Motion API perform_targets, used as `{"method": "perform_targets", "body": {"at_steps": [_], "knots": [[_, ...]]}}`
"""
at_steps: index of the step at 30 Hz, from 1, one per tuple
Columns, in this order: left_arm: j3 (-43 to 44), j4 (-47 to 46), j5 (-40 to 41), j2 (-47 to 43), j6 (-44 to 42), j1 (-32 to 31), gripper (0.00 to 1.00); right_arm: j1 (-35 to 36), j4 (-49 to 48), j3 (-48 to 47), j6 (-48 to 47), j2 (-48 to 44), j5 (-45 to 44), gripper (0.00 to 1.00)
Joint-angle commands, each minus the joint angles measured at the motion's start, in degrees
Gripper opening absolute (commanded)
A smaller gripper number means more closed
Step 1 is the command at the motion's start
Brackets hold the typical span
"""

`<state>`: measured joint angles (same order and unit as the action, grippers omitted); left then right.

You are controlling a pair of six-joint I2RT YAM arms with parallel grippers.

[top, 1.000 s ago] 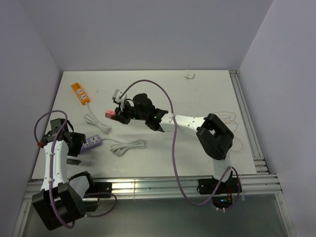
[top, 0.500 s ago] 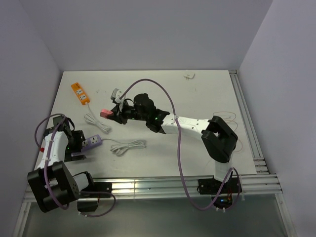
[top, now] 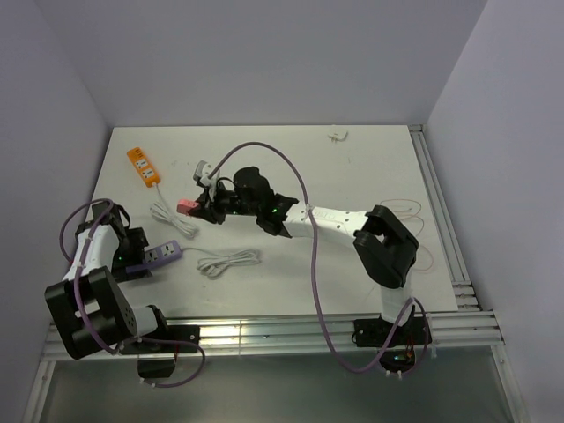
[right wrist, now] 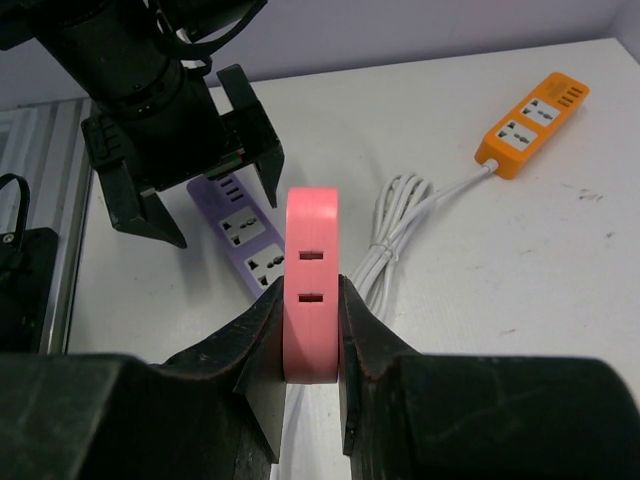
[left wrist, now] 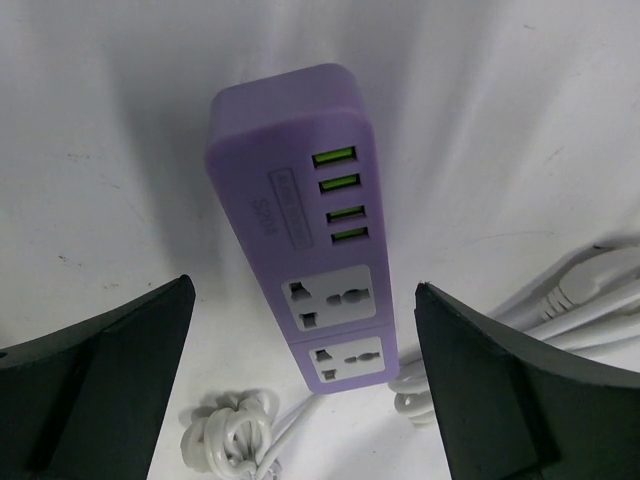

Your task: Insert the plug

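Observation:
The plug is a salmon-pink block held off the table, with my right gripper shut on it. In the right wrist view the plug stands edge-on between the jaws of my right gripper and shows two small slots. Its prongs and cord are hidden. The lilac power strip lies at the left, below and left of the plug. My left gripper is open at the strip's left end. In the left wrist view the lilac strip lies between the wide-apart fingers of my left gripper, untouched.
An orange power strip lies at the back left, its white cord coiled beneath the plug. Another white cord bundle sits right of the lilac strip. A small white object rests at the far edge.
My left arm has folded down and back, bringing its open gripper low over the lilac strip's left end. My right gripper has carried the plug a little to the left.

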<state>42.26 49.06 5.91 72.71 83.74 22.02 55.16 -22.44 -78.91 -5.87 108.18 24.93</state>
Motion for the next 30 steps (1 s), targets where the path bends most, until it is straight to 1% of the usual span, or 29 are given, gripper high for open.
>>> {"method": "perform_targets", "body": {"at_steps": [1, 3, 6, 7, 8, 9, 11, 13, 14, 15, 16, 17, 18, 19, 21, 24, 26, 27, 29, 30], "knots": [[0.8, -0.5, 1.4, 1.6, -0.4, 0.4, 0.98, 1.0, 0.3, -3.3, -1.2, 1.2, 0.6, 0.0], [0.5, -1.4, 1.6, 1.7, -1.0, 0.9, 0.97, 1.4, 1.3, -4.2, -1.7, 1.9, 0.4, 0.0], [0.3, -2.5, 1.4, 3.4, -2.3, 1.4, 0.92, 2.1, 2.2, -5.3, -2.5, 2.7, -0.3, 0.0], [0.7, -2.0, 1.6, 5.2, -2.6, 1.6, 0.9, 2.2, 2.6, -5.6, -2.8, 2.9, -0.5, 0.0], [1.1, -2.1, 1.6, 5.9, -3.1, 1.7, 0.87, 2.7, 3.1, -6.2, -3.0, 3.2, -0.7, 0.0], [1.4, -2.3, 1.6, 6.6, -4.3, 1.7, 0.79, 2.9, 3.2, -6.4, -3.2, 3.4, -1.1, 0.0], [1.4, -3.0, 1.2, 7.3, -5.5, 1.7, 0.75, 3.6, 3.9, -7.0, -3.6, 3.7, -1.5, 0.0], [0.5, -4.8, 1.1, 7.0, -7.3, 1.7, 0.67, 3.9, 4.8, -7.9, -4.3, 4.1, -1.5, 0.0], [0.3, -5.1, 1.1, 7.0, -7.8, 1.7, 0.62, 4.3, 5.8, -9.1, -4.5, 4.8, -1.6, 0.0], [-0.1, -5.8, 1.1, 7.2, -9.4, 1.7, 0.46, 4.5, 6.4, -9.7, -4.7, 5.2, -1.5, 0.0], [0.0, -6.4, 1.0, 7.2, -10.4, 1.8, 0.38, 4.7, 6.9, -10.2, -5.3, 5.5, -1.4, 0.0], [-0.1, -7.0, 1.0, 7.3, -11.8, 1.7, 0.33, 4.9, 7.9, -11.3, -5.6, 6.2, -1.2, 0.0], [0.0, -7.2, 1.2, 7.3, -14.4, 1.7, 0.21, 5.2, 8.3, -11.7, -5.8, 6.7, -0.9, 0.0], [0.1, -8.2, 1.4, 7.3, -15.6, 1.6, 0.14, 5.5, 8.9, -12.0, -6.7, 7.0, -0.2, 0.0], [0.2, -10.1, 0.4, 7.2, -22.9, 1.6, 0.0, 6.1, 9.1, -12.2, -7.2, 8.3, -0.2, 0.0], [1.8, -10.7, 0.2, 9.7, -30.7, 1.2, 0.0, 6.6, 10.8, -13.3, -8.4, 10.6, 1.6, 0.0], [2.1, -11.0, -0.2, 11.5, -32.9, 0.3, 0.0, 7.1, 12.5, -14.0, -9.7, 11.8, 2.0, 0.0], [1.9, -11.3, -1.9, 12.4, -35.4, 0.0, 0.0, 7.2, 12.9, -14.2, -10.1, 12.1, 2.1, 0.0], [1.6, -11.2, -3.0, 14.6, -35.6, -0.3, 0.0, 8.3, 13.7, -14.9, -10.4, 13.1, 1.3, 0.0], [0.4, -12.7, -5.4, 14.9, -36.2, -0.3, 0.0, 8.6, 14.0, -15.1, -10.4, 13.5, 0.6, 0.0]]}}
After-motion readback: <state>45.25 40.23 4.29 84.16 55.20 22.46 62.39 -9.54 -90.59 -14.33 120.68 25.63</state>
